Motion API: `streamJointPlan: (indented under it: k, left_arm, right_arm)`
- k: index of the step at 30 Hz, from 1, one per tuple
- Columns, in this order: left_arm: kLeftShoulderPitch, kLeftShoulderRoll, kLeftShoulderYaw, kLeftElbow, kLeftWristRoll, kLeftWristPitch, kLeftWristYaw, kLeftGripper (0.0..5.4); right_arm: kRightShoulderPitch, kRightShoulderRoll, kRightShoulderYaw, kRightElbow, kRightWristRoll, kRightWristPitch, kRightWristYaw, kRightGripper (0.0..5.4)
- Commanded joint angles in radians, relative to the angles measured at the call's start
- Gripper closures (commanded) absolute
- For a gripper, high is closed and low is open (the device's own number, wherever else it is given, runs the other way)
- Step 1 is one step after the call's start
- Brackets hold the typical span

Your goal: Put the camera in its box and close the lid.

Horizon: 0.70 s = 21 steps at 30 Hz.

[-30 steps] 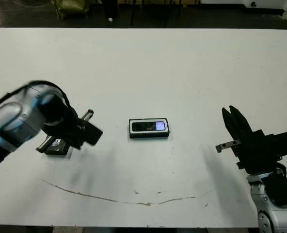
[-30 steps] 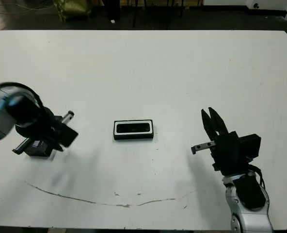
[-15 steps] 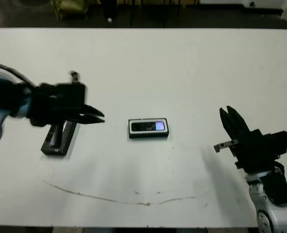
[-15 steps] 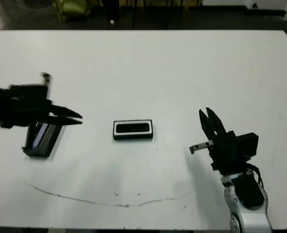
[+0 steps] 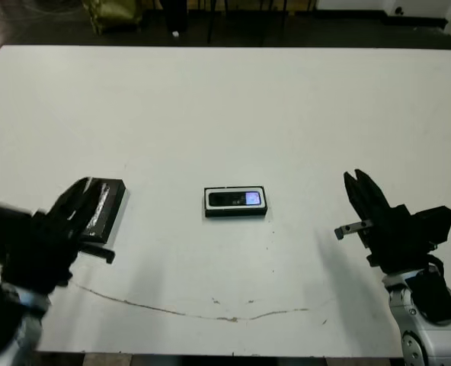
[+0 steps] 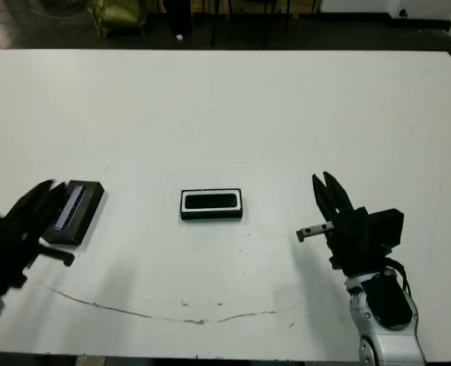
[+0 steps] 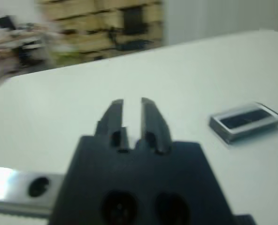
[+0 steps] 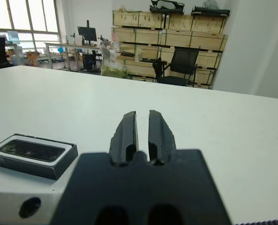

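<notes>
A broad white table (image 5: 233, 107) fills the head views, with a dark floor strip beyond its far edge and a thin brown line (image 5: 210, 313) running across the near part of the surface. The right wrist view best shows the room behind: stacked wooden crates (image 8: 167, 40), a black office chair (image 8: 176, 65) and windows at the far left.

At table centre lies the box (image 5: 235, 202), a shallow black tray with a white lining, long side running left to right. The camera (image 5: 235, 200) rests flat inside it. The left eye view shows a small bluish screen lit towards the camera's right end; in the right eye view the same face reads plain black. Both wrist views also catch the box from low angles, with the dark bar seated within the white rim.

The lid (image 5: 103, 209) lies flat well to the left of the box, uncovered, its silvery-bluish strip running near to far along its face.

The left gripper (image 5: 79, 204) sits at the near left, blurred, its tips overlapping the near left of the lid; contact cannot be confirmed. The left wrist view shows its fingers (image 7: 114, 117) parallel with only a narrow gap, holding nothing.

The right gripper (image 5: 360, 192) hovers at the near right, well apart from the box. Its fingers (image 8: 126, 133) stand close together with a slim slot between them, empty.
</notes>
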Motion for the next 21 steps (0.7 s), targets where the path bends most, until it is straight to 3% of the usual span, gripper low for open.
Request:
streamJointPlan:
  k: [1,8,16,21]
  left_arm:
    - [0.050,-0.003,-0.028,0.024,0.018,-0.054,0.013,3.57]
    - [0.063,0.053,-0.052,0.082,0.107,-0.144,0.010,1.92]
    - [0.021,0.098,-0.042,0.165,0.076,-0.146,-0.025,0.02]
    - [-0.008,0.125,-0.029,0.191,0.042,-0.102,-0.036,0.02]
  right_arm:
    - [0.006,-0.005,-0.002,0.021,0.007,0.006,0.010,5.40]
    - [0.009,0.001,0.003,0.025,0.008,0.005,0.010,5.40]
    - [0.008,0.005,0.029,0.029,-0.018,-0.013,0.003,5.40]
    - [0.007,0.009,0.031,0.030,-0.019,0.007,-0.006,5.40]
